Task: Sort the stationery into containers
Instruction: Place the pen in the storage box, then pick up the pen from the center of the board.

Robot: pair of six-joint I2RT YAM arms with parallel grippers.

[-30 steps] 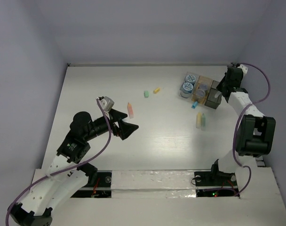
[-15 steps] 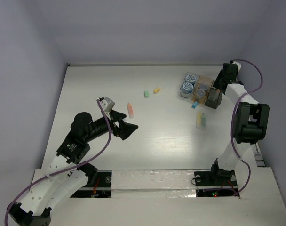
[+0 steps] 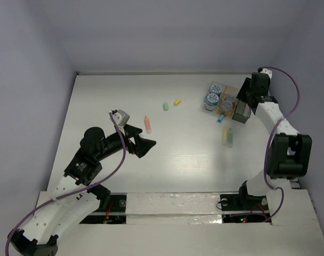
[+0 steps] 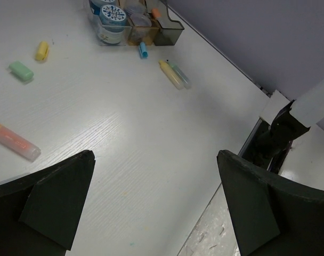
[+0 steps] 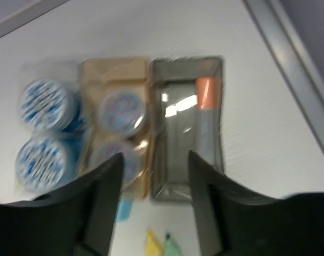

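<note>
The right tool (image 5: 154,213) is hovering with its fingers spread and empty over the smoky grey translucent box (image 5: 186,63), where an orange-capped pale marker (image 5: 206,93) is lying along its three o'clock wall. The amber-brown translucent box (image 5: 115,65) is sitting just beside it at nine o'clock, holding round pale greyish-purple tubs. The left tool (image 4: 159,202) is hanging wide apart, gripping nothing, above the white surface (image 4: 151,133), with a pink-and-orange marker (image 4: 13,141) lying at its ten o'clock.
</note>
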